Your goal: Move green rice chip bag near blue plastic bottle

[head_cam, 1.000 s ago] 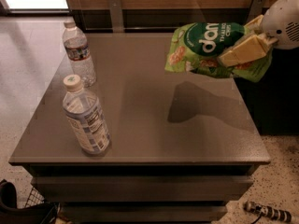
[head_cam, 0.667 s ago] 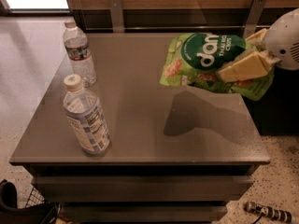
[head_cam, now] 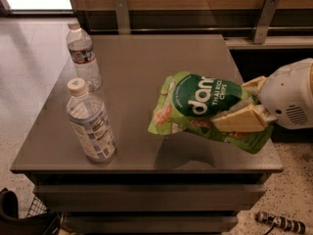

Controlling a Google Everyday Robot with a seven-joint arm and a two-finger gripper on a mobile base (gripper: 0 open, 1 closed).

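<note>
Camera view: wide bare stretch of table (head_cam: 146, 53) between the bag (head_cam: 195, 102) at right front and the blue bottle (head_cam: 90, 126), upright near the left front edge. Gripper (head_cam: 230, 105) at the bag's right end, jaws clamped on it, holding it above the top. Two bottles counting the clear bottle (head_cam: 83, 58) behind; one bag.
</note>
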